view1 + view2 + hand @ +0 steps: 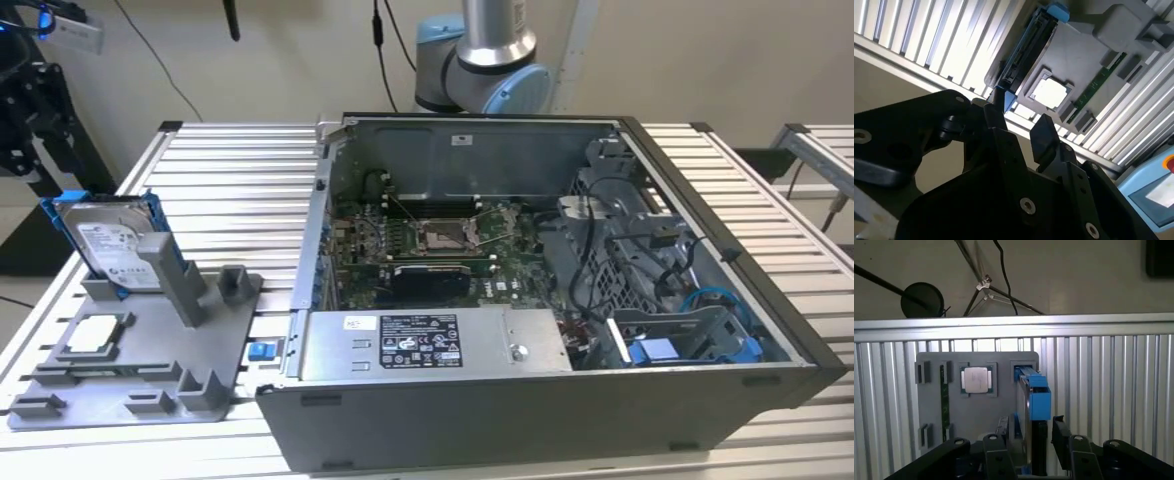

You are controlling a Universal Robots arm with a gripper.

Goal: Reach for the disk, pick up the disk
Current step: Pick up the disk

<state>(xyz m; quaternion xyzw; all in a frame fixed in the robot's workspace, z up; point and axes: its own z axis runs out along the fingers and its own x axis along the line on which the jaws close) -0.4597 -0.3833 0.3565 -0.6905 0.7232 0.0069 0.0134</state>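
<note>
Gripper [1030,424] is spread wide and pinching nothing. In both wrist views its black fingers [1059,429] straddle the near end of the disk [1038,401], which shows edge-on with the blue carrier tab toward the camera. In the second wrist view a blue carrier corner sits just beside one fingertip [999,102]; can't tell if they touch. Exterior view: disk [114,245] stands upright in a slot at the far end of the grey fixture plate [147,375]. Its white label faces the camera and the blue frame edges the silver body. It's at 9 o'clock from the open PC case [534,420]. The gripper's black body hangs at the exterior view's left edge, 11 o'clock from the disk, close over its top corner. The small white-and-silver chip [96,333] lies flat in its pocket on the same plate, 6 o'clock from the disk and apart from it. A green memory stick [944,390] stands on edge in a slot just beside the chip, on the side away from the disk. The plate rests on the slatted aluminium table [227,170], just beside the case wall. Arm base [481,60] is at 12 o'clock, behind the case.
</note>
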